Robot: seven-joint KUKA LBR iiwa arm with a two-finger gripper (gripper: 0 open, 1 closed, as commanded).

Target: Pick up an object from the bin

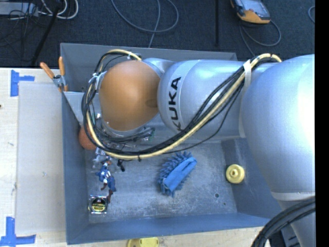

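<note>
Entry: my gripper [109, 159], under the orange wrist cover [128, 94], is low over the left side of the grey metal bin [154, 228]. Jaws open or closed: cannot tell.

Nearest to me:
- small blue-and-white jumbled piece [106, 177], just beside me toward the near wall
- rounded orange thing [85, 137], against the left wall

Farther off:
- small yellow-and-black square case [97, 205], near-left corner
- blue bristly brush [176, 175], mid-floor
- yellow round knob [235, 173], at right
</note>
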